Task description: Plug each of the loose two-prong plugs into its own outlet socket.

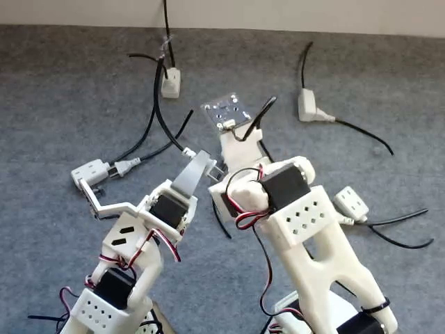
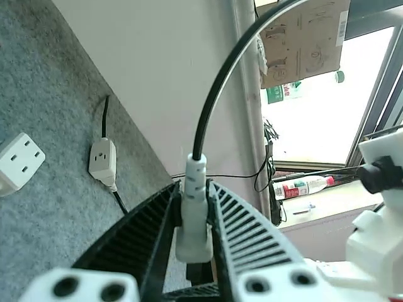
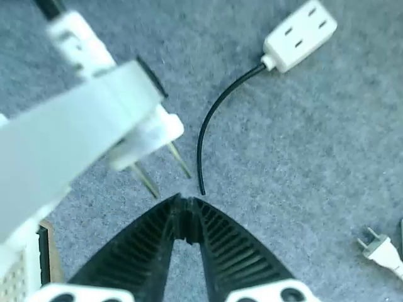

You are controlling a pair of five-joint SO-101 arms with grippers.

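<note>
A white two-prong plug (image 2: 192,233) is clamped in the left tool (image 2: 193,186) above the middle of the carpet (image 1: 55,83), long axis across the fingers (image 2: 145,233), prongs (image 3: 143,178) slanting down, cord (image 2: 217,82) upward; the right tool (image 3: 184,204) is closed

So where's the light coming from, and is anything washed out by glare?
Left wrist view: daylight glares through the window, washed to white behind the left claw and its plug. High view: soft, even light on the carpet, only faint shadows beside the cables. Right wrist view: even light, no glare.
</note>
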